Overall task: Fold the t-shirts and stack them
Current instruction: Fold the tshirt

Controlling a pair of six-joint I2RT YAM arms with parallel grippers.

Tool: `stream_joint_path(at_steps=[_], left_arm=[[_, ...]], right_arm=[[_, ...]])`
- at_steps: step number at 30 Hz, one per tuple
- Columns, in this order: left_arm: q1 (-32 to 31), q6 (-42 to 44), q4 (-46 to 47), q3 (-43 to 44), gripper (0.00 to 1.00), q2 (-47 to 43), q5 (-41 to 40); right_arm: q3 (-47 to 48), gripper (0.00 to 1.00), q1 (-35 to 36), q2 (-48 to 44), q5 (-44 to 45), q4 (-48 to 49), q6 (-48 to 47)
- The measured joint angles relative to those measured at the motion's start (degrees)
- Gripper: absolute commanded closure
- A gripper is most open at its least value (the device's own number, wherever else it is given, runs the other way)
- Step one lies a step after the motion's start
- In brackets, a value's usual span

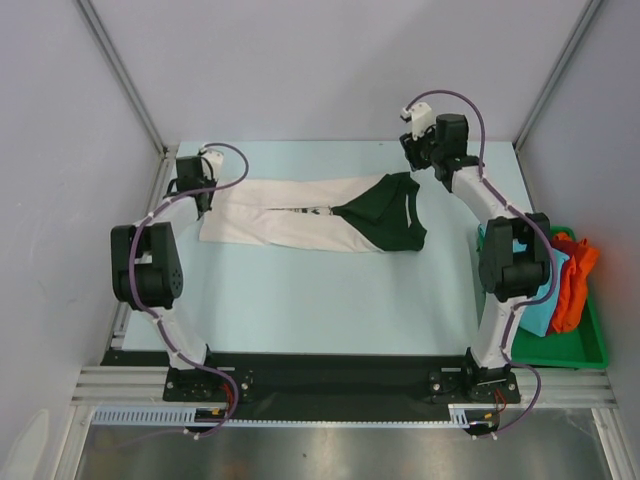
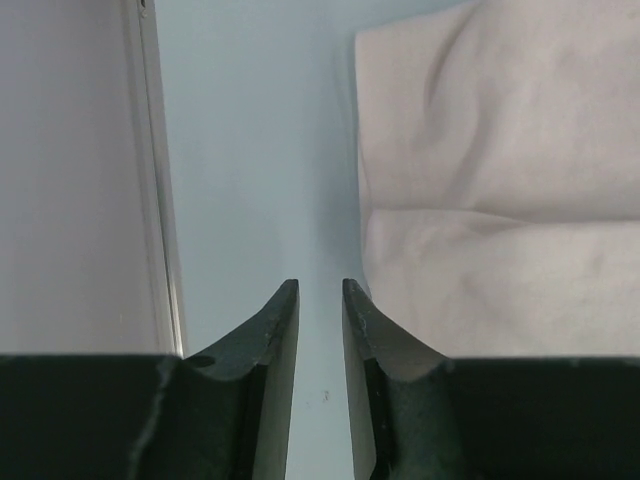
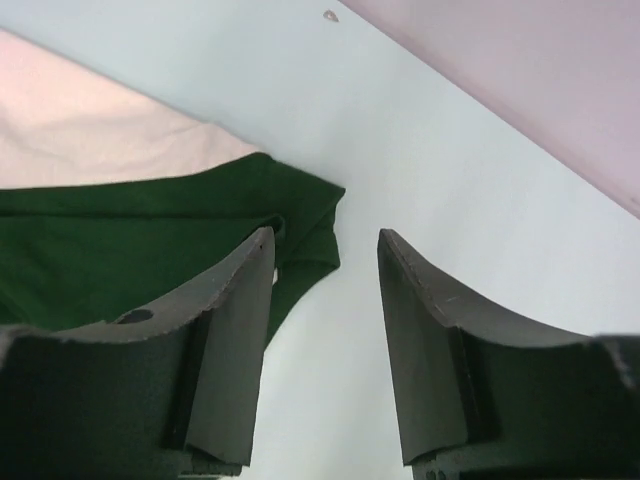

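A cream-white t-shirt [image 1: 270,215] lies folded into a long strip across the far part of the table, with dark print showing near its middle. Its right end is dark green. My left gripper [image 1: 204,203] sits at the shirt's left edge. Its jaws [image 2: 320,285] are open a narrow gap over bare table with nothing between them, and the cream cloth [image 2: 500,200] lies just to their right. My right gripper [image 1: 413,163] hovers by the green end's far corner. It is open [image 3: 325,235] and empty, with the green cloth [image 3: 120,240] beside its left finger.
A green bin [image 1: 580,352] at the right table edge holds orange cloth [image 1: 575,280] and light blue cloth [image 1: 545,300]. Walls and a metal frame rail [image 2: 160,200] close in the left, far and right sides. Bare table lies in front of the shirt.
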Motion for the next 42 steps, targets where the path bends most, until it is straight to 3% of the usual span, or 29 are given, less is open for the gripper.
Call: stream_joint_path(at_steps=[7, 13, 27, 42], left_arm=[[-0.83, -1.36, -1.38, -8.26, 0.70, -5.90, 1.01], [-2.23, -1.55, -3.56, -10.95, 0.69, -8.09, 4.13], [-2.73, 0.07, -4.55, -13.49, 0.70, -6.51, 5.01], [-4.98, 1.66, -4.31, -13.44, 0.70, -3.80, 3.17]], right_arm=[[-8.66, 0.48, 1.68, -7.74, -4.92, -2.49, 0.17], [-13.44, 0.45, 5.64, -7.30, -10.08, -9.33, -1.90], [-5.57, 0.40, 5.81, 4.68, -14.34, -17.00, -6.19], [-2.78, 0.42, 5.86, 6.19, -18.12, -20.68, -7.48]])
